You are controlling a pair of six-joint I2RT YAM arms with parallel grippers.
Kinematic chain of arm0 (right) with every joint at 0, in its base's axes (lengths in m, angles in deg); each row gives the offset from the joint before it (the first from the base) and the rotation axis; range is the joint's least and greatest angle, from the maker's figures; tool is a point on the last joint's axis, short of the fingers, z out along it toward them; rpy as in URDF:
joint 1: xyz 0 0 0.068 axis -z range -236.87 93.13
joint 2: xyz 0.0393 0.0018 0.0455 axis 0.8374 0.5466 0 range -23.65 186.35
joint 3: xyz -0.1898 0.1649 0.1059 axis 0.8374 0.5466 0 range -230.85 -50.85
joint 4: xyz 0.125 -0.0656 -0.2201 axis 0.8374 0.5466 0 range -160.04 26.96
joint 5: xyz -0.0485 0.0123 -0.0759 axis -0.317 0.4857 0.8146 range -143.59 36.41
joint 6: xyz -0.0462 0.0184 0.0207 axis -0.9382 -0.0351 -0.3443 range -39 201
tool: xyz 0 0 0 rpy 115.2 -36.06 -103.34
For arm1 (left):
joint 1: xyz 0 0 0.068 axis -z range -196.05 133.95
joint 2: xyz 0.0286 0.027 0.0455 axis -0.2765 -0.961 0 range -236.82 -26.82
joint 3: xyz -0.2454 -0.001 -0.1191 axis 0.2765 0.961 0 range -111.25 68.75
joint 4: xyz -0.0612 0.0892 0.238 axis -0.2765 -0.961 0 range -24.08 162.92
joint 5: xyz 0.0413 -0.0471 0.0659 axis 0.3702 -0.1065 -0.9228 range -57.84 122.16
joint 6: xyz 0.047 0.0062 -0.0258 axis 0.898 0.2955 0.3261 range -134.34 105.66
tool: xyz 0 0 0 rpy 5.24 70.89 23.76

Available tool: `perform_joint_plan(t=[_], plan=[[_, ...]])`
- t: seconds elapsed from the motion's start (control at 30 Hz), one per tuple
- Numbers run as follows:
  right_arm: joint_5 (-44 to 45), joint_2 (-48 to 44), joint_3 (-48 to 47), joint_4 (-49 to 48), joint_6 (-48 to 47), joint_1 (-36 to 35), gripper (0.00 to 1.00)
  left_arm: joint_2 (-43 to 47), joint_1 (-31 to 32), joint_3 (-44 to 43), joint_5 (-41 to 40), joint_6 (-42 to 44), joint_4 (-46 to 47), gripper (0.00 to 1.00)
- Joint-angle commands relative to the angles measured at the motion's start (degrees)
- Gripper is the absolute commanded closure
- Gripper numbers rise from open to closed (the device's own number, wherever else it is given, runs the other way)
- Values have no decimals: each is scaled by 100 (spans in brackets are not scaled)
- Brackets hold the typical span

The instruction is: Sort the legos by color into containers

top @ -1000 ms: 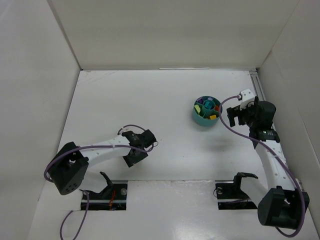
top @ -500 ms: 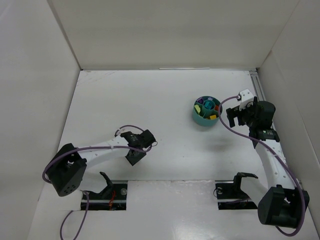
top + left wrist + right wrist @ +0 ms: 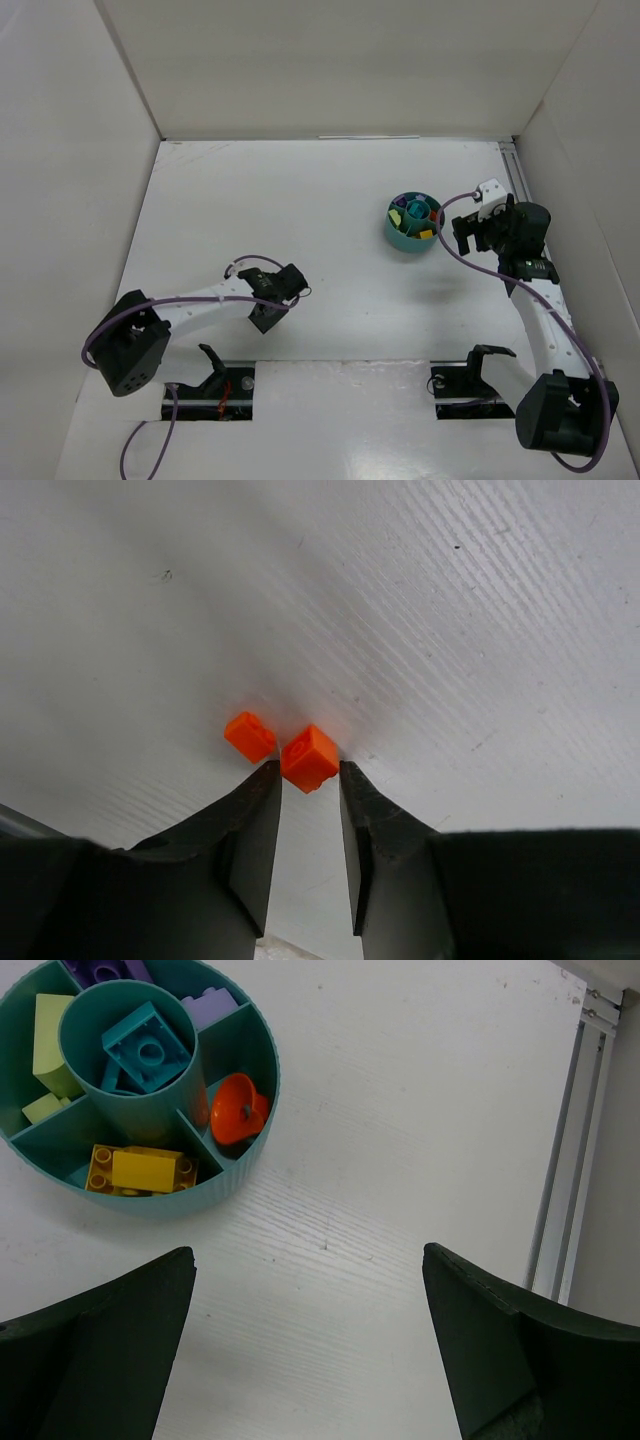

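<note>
Your left fingers [image 3: 262, 318] pinch 1 orange brick [image 3: 309, 757] at their tips on the desk [image 3: 450, 630], a 2nd orange brick [image 3: 250, 736] just beside it, your right fingers [image 3: 466, 232] spread wide, empty, near the teal cup [image 3: 245, 1170] holding sorted bricks [image 3: 145, 1170].
</note>
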State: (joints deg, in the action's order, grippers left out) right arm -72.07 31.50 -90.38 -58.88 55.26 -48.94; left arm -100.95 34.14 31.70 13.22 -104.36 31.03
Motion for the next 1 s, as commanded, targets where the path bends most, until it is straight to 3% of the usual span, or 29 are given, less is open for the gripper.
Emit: perform_joint_plan(t=[0.0, 0.17, 0.4, 0.63, 0.77, 0.93, 0.97], plan=[[-103, -22, -37, -44, -45, 43, 0, -84, 25, -56, -295, -156, -118, 74], [-103, 39, -37, -44, -45, 43, 0, -84, 25, -56, -295, -156, -118, 80], [-103, 92, -37, -44, -45, 43, 0, -84, 25, -276, -522, 256, -56, 98], [-103, 22, -37, -44, -45, 43, 0, -84, 419, -995, -856, 1090, 268, 99], [457, -337, -90, 149, 103, 43, 0, -84, 553, -1470, -910, 2231, 978, 99], [2434, -1005, -406, 887, 586, 43, 0, -171, 553, -2031, -279, 4094, 3049, 98], [2689, -1381, -407, 1088, 692, 43, 0, -250, 553, -2181, -94, 4802, 3281, 96]])
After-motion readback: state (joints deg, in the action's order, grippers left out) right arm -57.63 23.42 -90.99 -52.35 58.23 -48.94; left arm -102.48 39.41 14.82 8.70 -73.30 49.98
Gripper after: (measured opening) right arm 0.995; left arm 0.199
